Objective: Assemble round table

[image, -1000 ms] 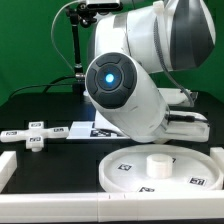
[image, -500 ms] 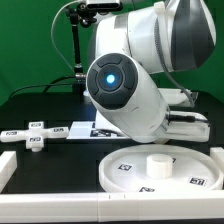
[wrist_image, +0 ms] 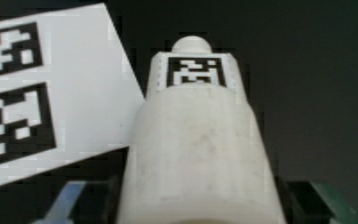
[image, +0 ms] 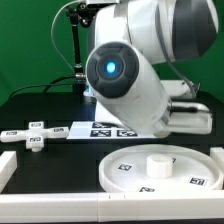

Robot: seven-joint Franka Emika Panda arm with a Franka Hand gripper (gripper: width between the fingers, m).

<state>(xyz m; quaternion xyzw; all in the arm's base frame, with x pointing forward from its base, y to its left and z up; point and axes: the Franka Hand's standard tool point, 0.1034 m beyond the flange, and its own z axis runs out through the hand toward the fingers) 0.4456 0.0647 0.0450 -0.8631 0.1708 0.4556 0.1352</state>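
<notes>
**Item 1. Jaws.** Seen in the wrist view only. The dark fingers [wrist_image: 87,205] are set against either side of the near end of the short thick white plastic cylinder [wrist_image: 194,135], which is pinched between them. In the exterior view the jaws are hidden behind the arm.

**Item 2. Cylinder.** It is held in the jaws and runs lengthwise away from the wrist camera. One black-and-white square tag [wrist_image: 197,70] is carried near its rounded far end. It is seen just beside one edge of the thin flat white marker board [wrist_image: 51,100]. Whether it touches the worktop cannot be told. It is not shown in the exterior view.

**Item 3. Marker board.** It lies flat on the black worktop [image: 60,165]. In the exterior view the marker board [image: 105,128] is partly covered by the arm.

**Item 4. Small white cross-shaped plastic piece** [image: 35,135]. It lies flat on the worktop near the marker board, toward the exterior view's left, and bears square tags.

**Item 5. Large white rimmed round plastic disc** [image: 180,158]. It lies flat on the worktop, nearer the exterior camera than the marker board and toward the exterior view's right. Several square tags are carried on its face, and a low round boss [image: 158,163] stands at its middle.

**Item 6. Large white robot arm** [image: 145,95]. It is placed over the marker board, with a blue-lit ring [image: 110,65] on its joint cap.
</notes>
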